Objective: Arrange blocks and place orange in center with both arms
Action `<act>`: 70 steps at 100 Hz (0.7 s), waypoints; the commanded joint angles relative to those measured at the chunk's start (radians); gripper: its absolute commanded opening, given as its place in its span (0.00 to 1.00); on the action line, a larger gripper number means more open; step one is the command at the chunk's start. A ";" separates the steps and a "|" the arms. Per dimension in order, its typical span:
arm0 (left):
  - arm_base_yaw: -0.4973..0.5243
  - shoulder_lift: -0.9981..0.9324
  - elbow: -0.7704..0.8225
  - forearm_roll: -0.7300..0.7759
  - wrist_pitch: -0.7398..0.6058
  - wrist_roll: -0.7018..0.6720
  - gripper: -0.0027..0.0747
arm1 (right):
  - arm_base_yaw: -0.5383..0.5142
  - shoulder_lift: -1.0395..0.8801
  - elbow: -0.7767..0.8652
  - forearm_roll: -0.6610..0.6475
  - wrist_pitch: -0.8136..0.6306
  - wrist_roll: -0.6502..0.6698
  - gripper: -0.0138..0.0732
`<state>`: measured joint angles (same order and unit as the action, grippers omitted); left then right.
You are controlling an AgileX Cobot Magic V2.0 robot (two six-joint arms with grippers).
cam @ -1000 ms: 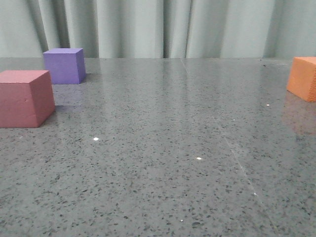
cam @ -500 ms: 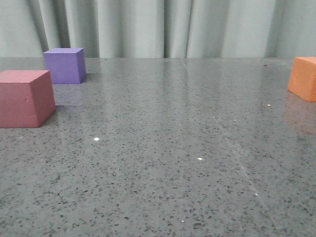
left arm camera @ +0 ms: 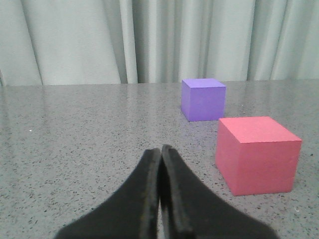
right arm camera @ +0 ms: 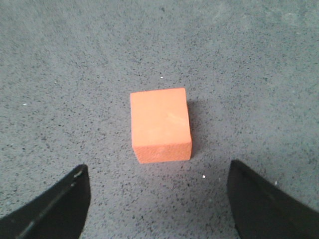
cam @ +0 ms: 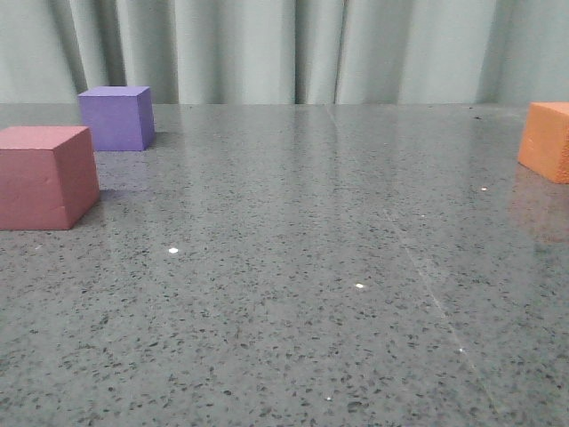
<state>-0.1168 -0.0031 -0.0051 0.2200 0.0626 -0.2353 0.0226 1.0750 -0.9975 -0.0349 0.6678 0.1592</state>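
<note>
1. The pink-red cube (cam: 46, 176) is a dusty, matte rose.
2. The purple cube (cam: 116, 117) is a flat violet.
3. The orange cube (right arm camera: 160, 124) is bright orange with a faint pebbled grain.
4. The table (cam: 293, 267) is grey, speckled dark, and glossy.
5. The curtain (cam: 267, 49) is pale grey-green.
6. The left hand (left arm camera: 160, 152) and the right hand (right arm camera: 159, 199) are black.

No legible text or markings.
</note>
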 commanded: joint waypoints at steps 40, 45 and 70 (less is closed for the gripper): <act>0.002 -0.033 0.056 -0.003 -0.073 0.001 0.01 | 0.002 0.333 -0.327 -0.005 0.055 -0.099 0.82; 0.002 -0.033 0.056 -0.003 -0.073 0.001 0.01 | 0.002 0.350 -0.327 -0.010 0.055 -0.100 0.82; 0.002 -0.033 0.056 -0.003 -0.073 0.001 0.01 | 0.002 0.415 -0.327 -0.029 0.067 -0.101 0.82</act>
<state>-0.1168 -0.0031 -0.0051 0.2200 0.0626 -0.2353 0.0226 1.5090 -1.2869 -0.0413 0.7735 0.0702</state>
